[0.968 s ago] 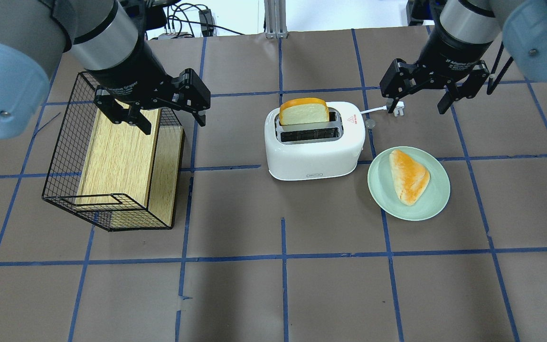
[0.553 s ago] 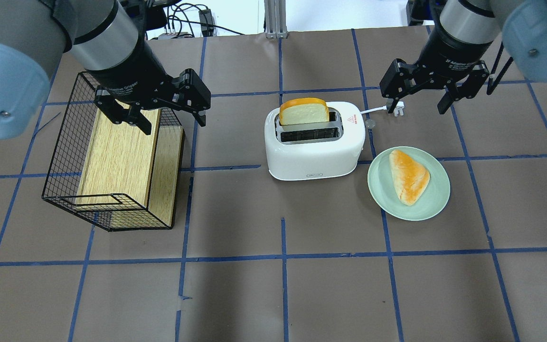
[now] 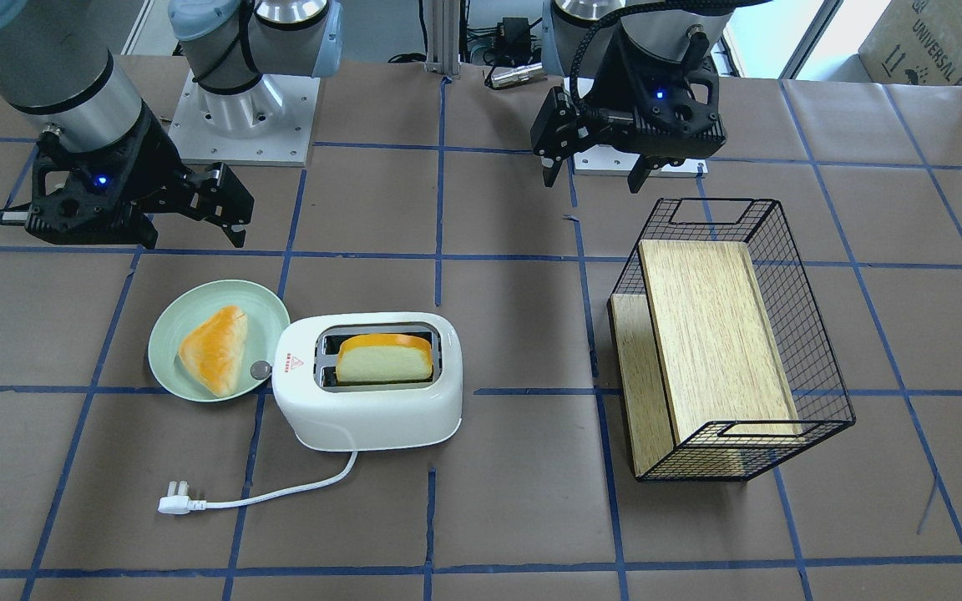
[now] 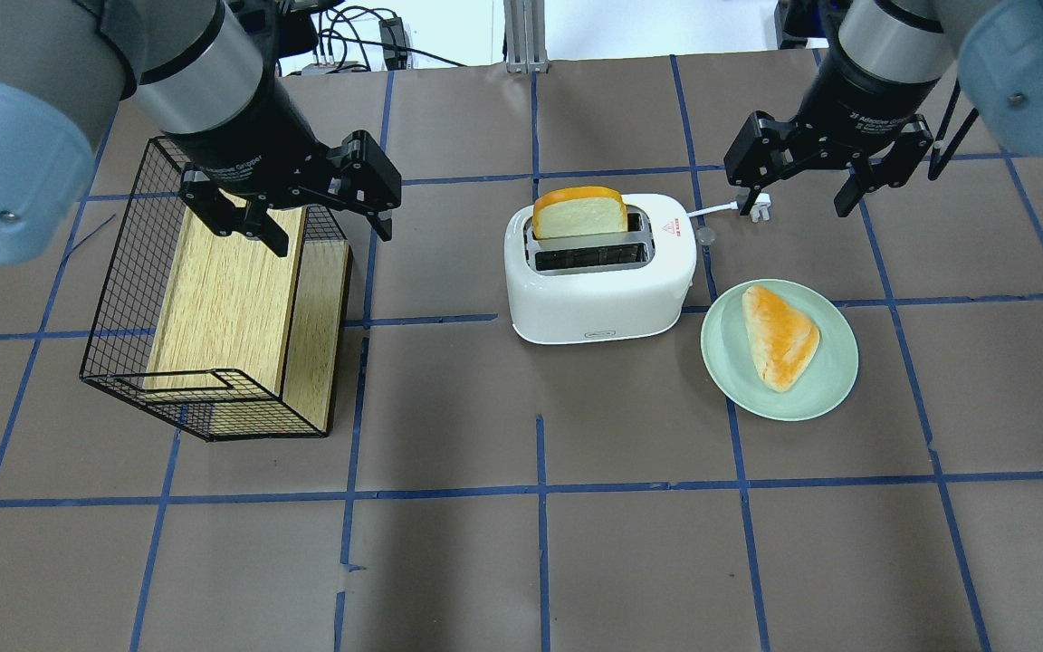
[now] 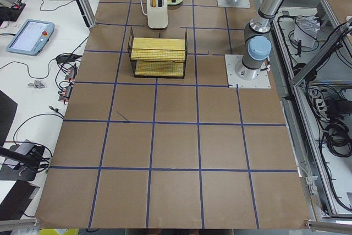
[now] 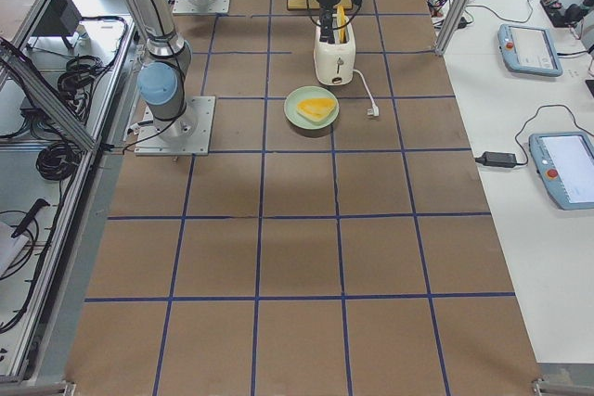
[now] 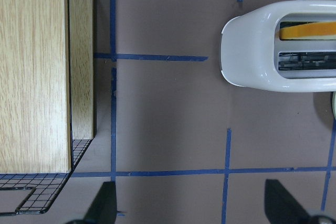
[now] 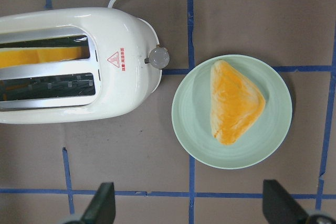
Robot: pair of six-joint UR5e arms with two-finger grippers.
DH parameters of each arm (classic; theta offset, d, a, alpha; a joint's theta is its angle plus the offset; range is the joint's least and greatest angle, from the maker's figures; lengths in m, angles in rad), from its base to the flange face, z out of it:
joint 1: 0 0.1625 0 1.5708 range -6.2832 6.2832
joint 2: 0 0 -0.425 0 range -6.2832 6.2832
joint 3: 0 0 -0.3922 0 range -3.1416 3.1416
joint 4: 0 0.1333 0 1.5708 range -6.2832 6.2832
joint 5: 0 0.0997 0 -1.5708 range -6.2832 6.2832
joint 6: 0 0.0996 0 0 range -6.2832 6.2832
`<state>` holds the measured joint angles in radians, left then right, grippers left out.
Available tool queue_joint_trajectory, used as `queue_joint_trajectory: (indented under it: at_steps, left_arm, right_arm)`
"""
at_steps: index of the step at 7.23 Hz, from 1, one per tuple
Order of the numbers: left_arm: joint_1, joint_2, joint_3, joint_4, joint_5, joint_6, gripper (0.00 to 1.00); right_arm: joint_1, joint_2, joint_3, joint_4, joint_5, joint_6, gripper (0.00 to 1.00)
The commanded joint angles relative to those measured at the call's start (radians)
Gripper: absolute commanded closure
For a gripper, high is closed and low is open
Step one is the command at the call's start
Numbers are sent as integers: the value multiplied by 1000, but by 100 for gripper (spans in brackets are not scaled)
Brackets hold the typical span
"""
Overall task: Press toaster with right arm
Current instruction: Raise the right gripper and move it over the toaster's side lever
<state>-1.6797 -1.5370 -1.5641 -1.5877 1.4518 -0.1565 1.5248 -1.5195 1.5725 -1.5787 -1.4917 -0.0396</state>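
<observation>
The white two-slot toaster [image 4: 600, 281] stands at the table's middle, with a slice of bread [image 4: 580, 213] upright in its far slot. Its grey end knob [image 4: 707, 236] points toward the green plate. The toaster also shows in the front view [image 3: 364, 413] and in the right wrist view [image 8: 121, 93]. My right gripper [image 4: 798, 195] is open and empty. It hovers high above the table to the right of the toaster, near the green plate. My left gripper [image 4: 331, 237] is open and empty, hovering high above the table between the black wire basket [image 4: 123, 272] and the toaster.
A green plate [image 4: 721, 362] with a triangular pastry [image 4: 779, 335] sits right of the toaster, next to the knob. The wire basket holds a wooden box [image 4: 227, 299]. The white cord [image 3: 281, 494] runs from the toaster's far side to the plug.
</observation>
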Motion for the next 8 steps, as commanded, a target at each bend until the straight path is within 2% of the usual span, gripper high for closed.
queue_joint_trajectory:
  at_steps: [1, 4, 5, 6, 7, 8]
  left_arm:
    - [0, 0, 1, 0, 1, 0, 0]
    - [0, 0, -1, 0, -1, 0, 0]
    - [0, 0, 1, 0, -1, 0, 0]
    - [-2, 0, -1, 0, 1, 0, 0]
    - [-2, 0, -1, 0, 1, 0, 0]
    - [0, 0, -1, 0, -1, 0, 0]
  right_arm:
    - [-1, 1, 1, 0, -1, -67, 0]
    - [-6, 8, 1, -3, -1, -337, 0]
    - [-6, 36, -2, -35, -4, -505, 1]
    - [-14, 92, -9, -120, -19, -775, 1]
    - [-14, 129, -11, -144, -16, -892, 6]
    - [-11, 148, 1, -193, -18, -920, 18]
